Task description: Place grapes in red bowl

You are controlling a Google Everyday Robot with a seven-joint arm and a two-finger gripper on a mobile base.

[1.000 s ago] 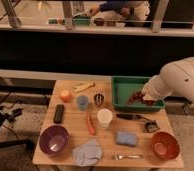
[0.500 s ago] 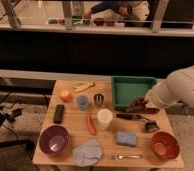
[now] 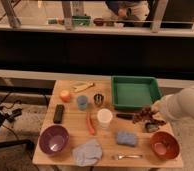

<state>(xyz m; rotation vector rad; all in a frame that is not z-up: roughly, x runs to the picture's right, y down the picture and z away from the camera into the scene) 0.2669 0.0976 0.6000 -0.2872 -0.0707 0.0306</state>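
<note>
The grapes (image 3: 143,115) hung in the air as a lumpy, dark reddish-brown cluster, its long axis lying roughly left to right across the right side of the tabletop (image 3: 73,134). The hand (image 3: 151,116) was closed on the grapes at the bunch's right end, just off the front right corner of the green tray (image 3: 135,92) and above and a little left of the red bowl (image 3: 165,145). The pale, rounded arm (image 3: 182,105) reached in from the right edge.

The red bowl sat near the front right corner, round and smooth, orange-red with a paler bottom. A small dark thing (image 3: 151,128) I could not make out lay just under the hand. The tray was rectangular, with raised walls.

At the front left stood a round purple bowl (image 3: 54,138), and beside it a crumpled grey-blue cloth (image 3: 87,152). A blue sponge (image 3: 125,138) and a metal fork (image 3: 126,156) lay near the front edge. A white cup (image 3: 104,118) stood mid-table, with a round orange fruit (image 3: 65,95) and a flat black block (image 3: 59,113) farther left.
</note>
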